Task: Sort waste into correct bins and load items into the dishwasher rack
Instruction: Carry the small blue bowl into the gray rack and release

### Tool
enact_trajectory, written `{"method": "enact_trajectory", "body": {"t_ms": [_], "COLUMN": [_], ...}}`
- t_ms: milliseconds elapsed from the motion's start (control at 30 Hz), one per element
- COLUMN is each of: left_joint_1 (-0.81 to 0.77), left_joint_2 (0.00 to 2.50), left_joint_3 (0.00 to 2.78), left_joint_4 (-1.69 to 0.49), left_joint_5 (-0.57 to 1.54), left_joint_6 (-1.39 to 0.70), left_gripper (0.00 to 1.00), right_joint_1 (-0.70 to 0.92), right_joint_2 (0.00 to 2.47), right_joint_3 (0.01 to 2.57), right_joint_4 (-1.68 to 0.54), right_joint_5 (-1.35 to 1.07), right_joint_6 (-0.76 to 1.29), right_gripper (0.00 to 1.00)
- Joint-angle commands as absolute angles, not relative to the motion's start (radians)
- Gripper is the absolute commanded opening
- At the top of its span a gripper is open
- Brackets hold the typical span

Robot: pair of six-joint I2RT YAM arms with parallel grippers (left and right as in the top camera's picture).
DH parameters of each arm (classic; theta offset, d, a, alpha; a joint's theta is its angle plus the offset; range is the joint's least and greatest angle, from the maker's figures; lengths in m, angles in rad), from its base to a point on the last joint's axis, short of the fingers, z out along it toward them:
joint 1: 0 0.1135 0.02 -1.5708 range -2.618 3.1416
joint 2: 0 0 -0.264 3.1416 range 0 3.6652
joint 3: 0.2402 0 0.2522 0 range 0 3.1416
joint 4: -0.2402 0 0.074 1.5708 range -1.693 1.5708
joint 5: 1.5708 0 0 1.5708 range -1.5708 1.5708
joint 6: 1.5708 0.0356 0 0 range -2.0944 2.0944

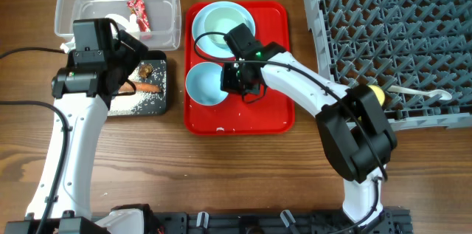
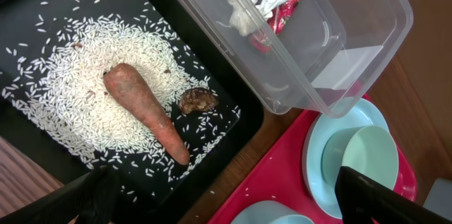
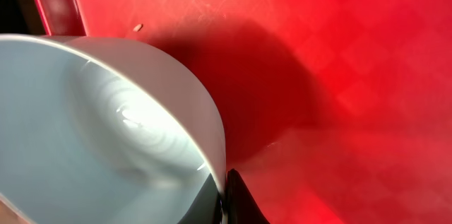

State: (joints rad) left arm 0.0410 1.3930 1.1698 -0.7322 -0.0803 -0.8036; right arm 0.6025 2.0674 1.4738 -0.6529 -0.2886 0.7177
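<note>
- red tray (image 1: 254,116): bare floor 5 o'clock of near bowl (image 1: 203,86); right arm (image 1: 302,81) crosses at 3 o'clock.
- black tub (image 1: 166,94): left arm (image 1: 92,57) overhangs 9 o'clock side.
- table (image 1: 236,167) open at tray's 6 o'clock.

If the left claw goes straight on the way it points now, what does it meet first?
Probably the black tub, around the carrot on the rice; depth is unclear, so its near rim may come first.

At the right tool (image 3: 224,199) a pale blue bowl (image 3: 99,139) sits on a glossy red tray (image 3: 339,54), while under the left tool (image 2: 236,197) white rice (image 2: 78,104) speckles a black tub (image 2: 134,1) around an orange carrot (image 2: 145,111) and brown scrap (image 2: 198,101), beside a clear tub (image 2: 332,75).
</note>
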Motion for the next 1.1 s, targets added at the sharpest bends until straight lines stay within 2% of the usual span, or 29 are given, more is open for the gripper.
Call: {"method": "enact_trajectory", "body": {"t_ms": [0,200,300,367,467,567,733,867,1000,1067], "left_joint_1": [0.038,0.038,0.038,0.038,0.038,0.038,0.038,0.038,0.038,0.038], "left_joint_2": [1.397,1.397,1.397,1.397,1.397,1.397,1.397,1.397,1.397,1.397], "left_joint_3": [1.165,1.165,1.165,1.165,1.165,1.165,1.165,1.165,1.165,1.165], "left_joint_4": [-0.73,-0.73,-0.73,-0.73,-0.73,-0.73,-0.73,-0.73,-0.73,-0.73], "left_joint_5": [-0.083,-0.083,-0.083,-0.083,-0.083,-0.083,-0.083,-0.083,-0.083,-0.083], "left_joint_6": [-0.793,-0.793,-0.793,-0.793,-0.793,-0.793,-0.793,-0.793,-0.793,-0.793], "left_gripper": [1.0,1.0,1.0,1.0,1.0,1.0,1.0,1.0,1.0,1.0], "right_joint_1": [0.567,0.468,0.413,0.378,0.34,0.301,0.22,0.192,0.191,0.189], "right_joint_2": [2.012,1.72,1.549,1.477,1.483,1.529,1.709,1.898,2.085,2.139], "right_joint_3": [1.475,1.475,1.475,1.475,1.475,1.475,1.475,1.475,1.475,1.475], "right_joint_4": [-0.682,-0.783,-0.77,-0.747,-0.677,-0.551,-0.007,0.467,0.768,0.805], "right_joint_5": [-0.3,-0.067,0.154,0.413,0.753,0.936,1.063,1.084,1.063,1.044], "right_joint_6": [0.603,0.424,0.416,0.419,0.418,0.383,-0.061,-0.538,-0.926,-0.996], "right_gripper": [0.04,0.04,0.04,0.04,0.04,0.04,0.04,0.04,0.04,0.04]}}
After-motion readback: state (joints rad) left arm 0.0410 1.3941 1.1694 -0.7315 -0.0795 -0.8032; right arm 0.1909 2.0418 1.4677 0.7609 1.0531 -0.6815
